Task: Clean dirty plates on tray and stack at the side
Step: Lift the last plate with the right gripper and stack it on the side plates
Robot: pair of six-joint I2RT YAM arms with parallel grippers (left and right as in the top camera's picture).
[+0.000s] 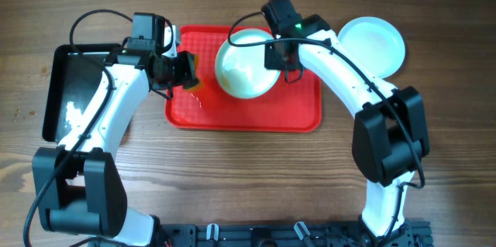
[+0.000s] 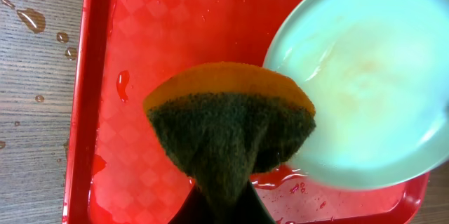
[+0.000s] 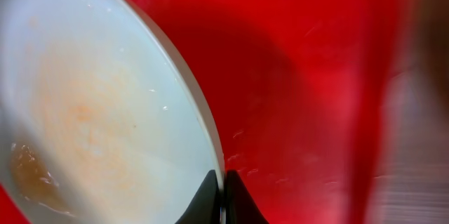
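Observation:
The red tray (image 1: 256, 115) lies mid-table. My right gripper (image 1: 277, 53) is shut on the rim of a pale blue plate (image 1: 246, 65) and holds it tilted over the tray. In the right wrist view, the fingers (image 3: 223, 196) pinch the rim, and the plate (image 3: 91, 112) carries faint orange smears. My left gripper (image 1: 186, 71) is shut on an orange and dark green sponge (image 1: 191, 83) over the tray's left part. In the left wrist view, the sponge (image 2: 231, 122) sits just left of the plate (image 2: 365, 90), over the wet tray (image 2: 161, 27). Another plate (image 1: 373, 44) rests on the table right of the tray.
A black glossy tray (image 1: 74, 84) lies at the left, under my left arm. Water drops (image 2: 31, 19) dot the wooden table beside the red tray's left rim. A rail runs along the table's front edge (image 1: 294, 235).

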